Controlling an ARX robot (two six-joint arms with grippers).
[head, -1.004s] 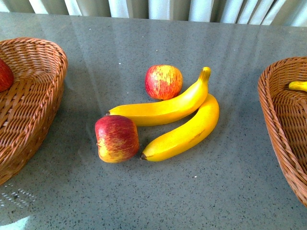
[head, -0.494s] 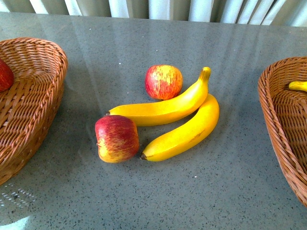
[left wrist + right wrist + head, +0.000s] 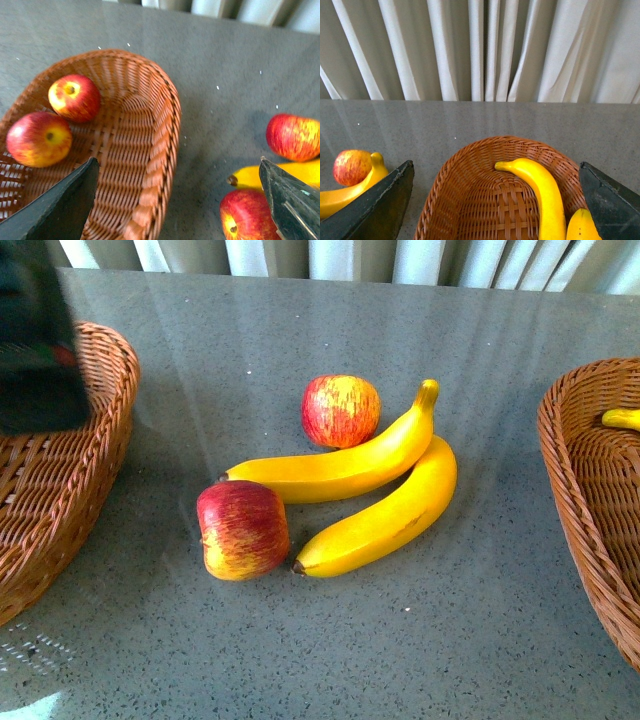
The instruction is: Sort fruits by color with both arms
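The left gripper (image 3: 177, 162) hung open, its two dark fingers (image 3: 60, 205) spread wide with nothing between them. It sat above the right-hand edge of the left basket (image 3: 130, 140). In the front view the left arm (image 3: 40, 350) was only a dark blur over the far part of that basket. Inside the basket lay two apples, one (image 3: 75, 97) close beside the other (image 3: 37, 139), both against the same wall.

The right gripper (image 3: 496, 164) was released too, fingers apart and holding nothing, and the right basket (image 3: 465, 200) showed between them. Two bananas rested in that basket side by side, a long one (image 3: 540, 195) and the end of a second (image 3: 582, 225). A pale curtain (image 3: 480, 50) hung behind the far edge of the table (image 3: 450, 640).

The unsorted fruit lay in the middle of the grey table, well apart from both baskets. The far apple (image 3: 341, 411) sat just behind the far banana (image 3: 340, 465), which curved from left up to its stem at the right. The near banana (image 3: 385, 515) lay along its near side, and the two pressed together toward their right ends. The near apple (image 3: 243, 530) sat at the left of the pair on its side, just beside the dark tip of the near banana and close under the left tip of the far banana.
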